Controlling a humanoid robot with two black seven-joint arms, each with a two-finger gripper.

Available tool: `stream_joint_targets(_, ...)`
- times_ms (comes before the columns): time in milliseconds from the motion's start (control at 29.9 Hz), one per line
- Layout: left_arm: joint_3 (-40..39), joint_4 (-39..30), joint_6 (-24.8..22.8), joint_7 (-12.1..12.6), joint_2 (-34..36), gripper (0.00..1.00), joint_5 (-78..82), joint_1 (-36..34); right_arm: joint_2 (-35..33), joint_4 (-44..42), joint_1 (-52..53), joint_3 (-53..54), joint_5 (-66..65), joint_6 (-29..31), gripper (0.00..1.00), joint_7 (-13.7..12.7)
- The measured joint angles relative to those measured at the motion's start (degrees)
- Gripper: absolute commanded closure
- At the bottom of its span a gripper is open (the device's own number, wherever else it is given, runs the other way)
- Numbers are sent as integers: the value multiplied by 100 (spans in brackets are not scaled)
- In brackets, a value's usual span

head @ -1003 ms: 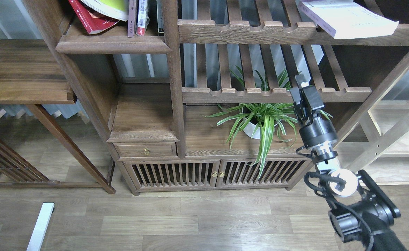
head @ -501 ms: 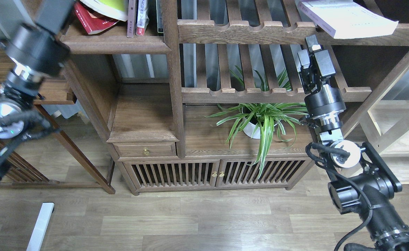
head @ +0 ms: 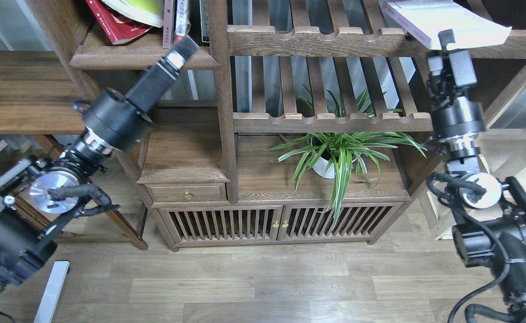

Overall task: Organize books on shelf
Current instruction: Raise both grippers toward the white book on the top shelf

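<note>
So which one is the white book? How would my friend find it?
Look at the tall wooden bookcase, at the slatted rack along its top right. The thick white book lies flat there, alone, overhanging the front rail, unlike the coloured books crowded top left.

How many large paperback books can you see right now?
3: the dark red book and the yellow-green book lean together on the shelf at upper left; the thick white book lies on the slatted rack. Others may be cropped above.

Both arms reach upward, left pincer point(head: 186, 47) and right pincer point(head: 444, 38) raised high.
</note>
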Motion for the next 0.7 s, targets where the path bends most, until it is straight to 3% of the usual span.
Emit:
stream_joint_targets(267, 12, 4, 0, 5, -246, 1, 377, 124, -119, -50, 40, 188, 20, -164, 17, -1)
stream_joint_targets(702, -40, -2, 0, 5, -263, 1, 427, 122, -135, -161, 481, 192, 30, -1337, 18, -22)
